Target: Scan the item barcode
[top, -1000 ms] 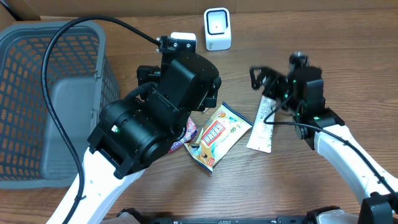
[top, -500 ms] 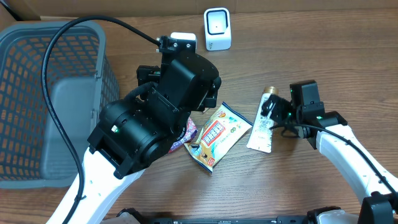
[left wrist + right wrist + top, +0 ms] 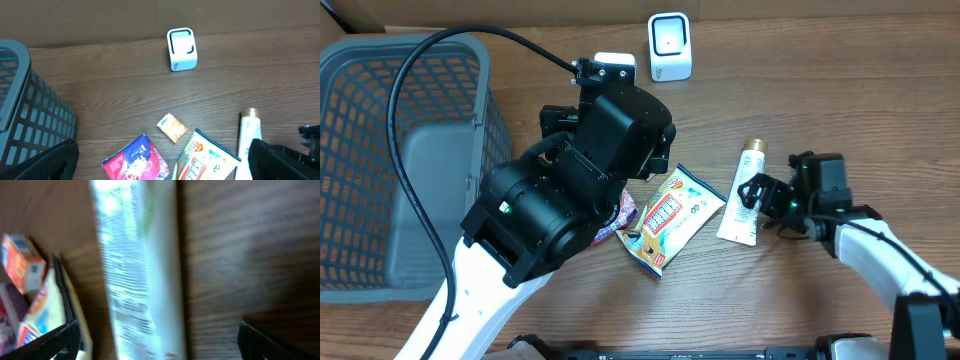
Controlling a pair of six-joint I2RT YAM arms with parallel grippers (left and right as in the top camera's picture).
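Note:
The white scanner (image 3: 669,45) stands upright at the table's far edge, also in the left wrist view as the scanner (image 3: 182,50). A white tube (image 3: 740,200) with a gold cap lies flat right of centre. My right gripper (image 3: 752,192) hovers low over it, open. In the right wrist view the blurred tube (image 3: 137,270) runs between the spread fingers (image 3: 55,340), untouched. My left gripper (image 3: 160,167) is open above a red packet (image 3: 140,160) and a yellow snack bag (image 3: 207,162), holding nothing.
A grey mesh basket (image 3: 420,42) fills the left side. A small orange packet (image 3: 172,127) lies just beyond the red packet and snack bag. The bulky left arm (image 3: 570,190) covers the table's middle. A brown cardboard wall runs along the far edge.
My right arm has swung down and toward the near side, dropping from above the tube's cap end to low over the tube's body. The left arm and the items have not moved.

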